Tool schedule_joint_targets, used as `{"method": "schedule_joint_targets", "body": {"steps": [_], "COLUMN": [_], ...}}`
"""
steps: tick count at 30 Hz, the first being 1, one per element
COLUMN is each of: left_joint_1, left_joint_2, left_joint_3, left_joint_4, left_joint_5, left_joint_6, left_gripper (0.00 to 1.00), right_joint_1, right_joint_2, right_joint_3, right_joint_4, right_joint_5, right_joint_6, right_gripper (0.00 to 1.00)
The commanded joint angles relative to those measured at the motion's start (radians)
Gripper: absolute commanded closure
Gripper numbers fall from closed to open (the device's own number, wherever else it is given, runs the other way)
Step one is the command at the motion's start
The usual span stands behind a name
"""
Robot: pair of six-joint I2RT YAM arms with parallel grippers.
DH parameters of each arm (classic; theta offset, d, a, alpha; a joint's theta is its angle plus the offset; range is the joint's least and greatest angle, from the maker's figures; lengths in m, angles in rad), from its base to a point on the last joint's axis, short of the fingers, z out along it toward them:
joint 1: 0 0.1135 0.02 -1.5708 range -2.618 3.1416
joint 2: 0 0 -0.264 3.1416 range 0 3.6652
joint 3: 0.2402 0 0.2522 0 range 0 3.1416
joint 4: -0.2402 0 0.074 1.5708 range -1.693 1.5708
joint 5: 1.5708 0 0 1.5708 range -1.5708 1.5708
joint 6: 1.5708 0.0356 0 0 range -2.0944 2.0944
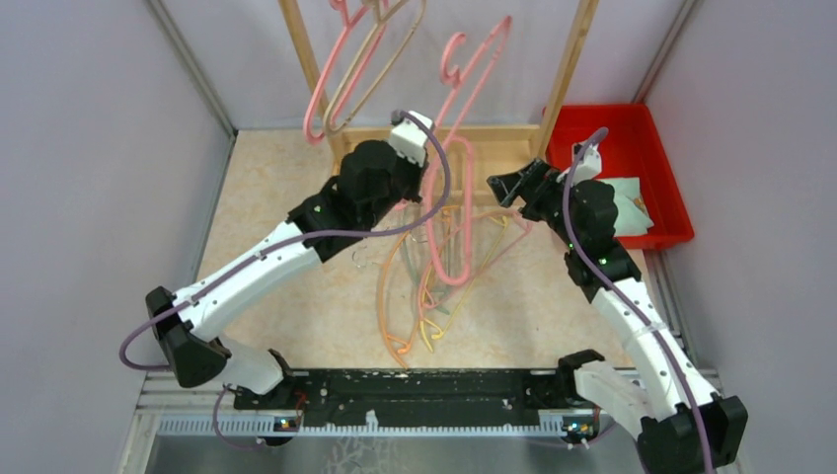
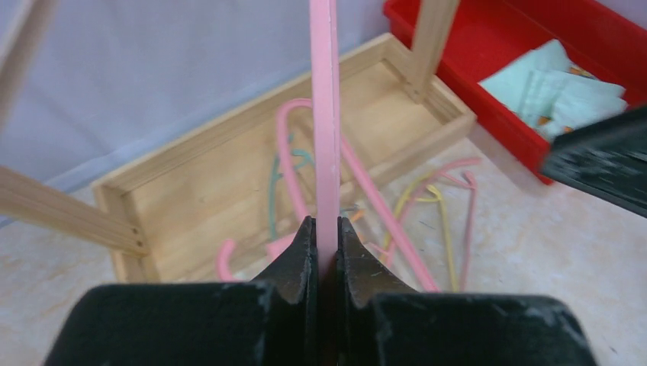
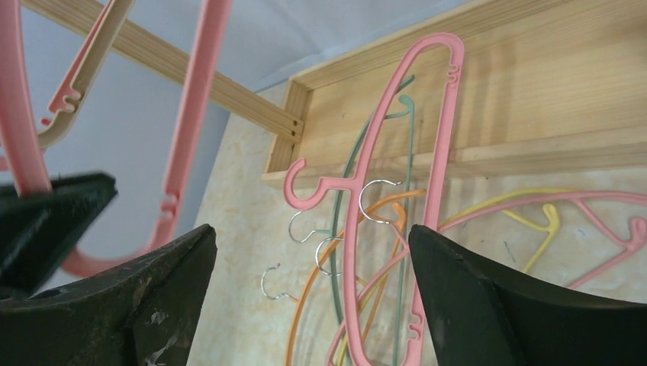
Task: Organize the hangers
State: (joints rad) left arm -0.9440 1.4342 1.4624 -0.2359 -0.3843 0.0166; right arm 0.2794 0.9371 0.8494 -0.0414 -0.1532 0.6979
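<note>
My left gripper (image 2: 326,229) is shut on the bar of a thick pink hanger (image 2: 324,114), held up in front of the wooden rack (image 1: 577,59). That hanger (image 1: 484,69) rises toward the rack's top. A pink and a beige hanger (image 1: 341,89) hang at the rack's left. Another thick pink hanger (image 3: 366,191) lies on the table with its end on the rack's base. Thin orange, yellow, green and pink hangers (image 1: 424,296) lie tangled under it. My right gripper (image 3: 313,236) is open and empty just right of the pile, above the table (image 1: 508,186).
The rack's wooden base tray (image 2: 191,191) sits at the back of the table. A red bin (image 1: 661,168) with pale green cloths stands at the back right. Grey walls close in both sides.
</note>
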Motion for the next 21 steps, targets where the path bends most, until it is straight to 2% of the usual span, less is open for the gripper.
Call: {"method": "schedule_joint_targets", "body": {"steps": [1, 5, 10, 13, 21], "left_joint_1": [0.11, 0.164, 0.191, 0.221, 0.295], "left_joint_2": [0.018, 0.062, 0.165, 0.236, 0.362], "left_joint_3": [0.073, 0.164, 0.35, 0.474, 0.655], "left_joint_4": [-0.018, -0.044, -0.119, -0.191, -0.276], "left_joint_5": [0.007, 0.037, 0.085, 0.143, 0.236], "left_joint_6": [0.062, 0.088, 0.102, 0.075, -0.007], "left_gripper": [1.0, 1.0, 1.0, 1.0, 1.0], "right_joint_1": [0.009, 0.008, 0.007, 0.006, -0.002], "right_joint_2": [-0.081, -0.096, -0.098, -0.099, -0.109], "right_joint_3": [-0.014, -0.014, -0.016, -0.022, -0.021], "right_joint_4": [-0.028, -0.045, -0.036, -0.029, -0.043], "right_joint_5": [0.039, 0.055, 0.068, 0.07, 0.074], "right_joint_6": [-0.066, -0.083, -0.084, -0.078, -0.083], "right_gripper": [0.04, 0.04, 0.04, 0.04, 0.04]}}
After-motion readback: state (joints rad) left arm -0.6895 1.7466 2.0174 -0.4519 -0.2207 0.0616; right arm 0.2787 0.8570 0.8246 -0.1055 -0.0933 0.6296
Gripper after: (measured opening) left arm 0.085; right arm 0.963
